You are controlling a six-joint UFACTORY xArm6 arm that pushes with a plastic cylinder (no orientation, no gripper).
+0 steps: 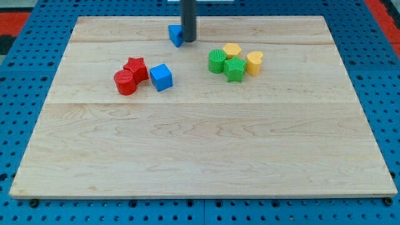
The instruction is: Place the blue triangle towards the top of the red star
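The blue triangle (175,34) lies near the view's top, left of centre, partly hidden by my rod. My tip (188,41) rests on the board right against the triangle's right side. The red star (135,67) sits lower and to the left, touching a red cylinder (125,82) at its lower left. A blue cube (161,77) stands just right of the star. The triangle is above and to the right of the star, well apart from it.
A cluster at the view's right of centre holds a green cylinder (217,61), a green star (235,69), a yellow hexagon-like block (232,50) and a yellow heart (254,62). The wooden board (200,156) lies on a blue pegboard.
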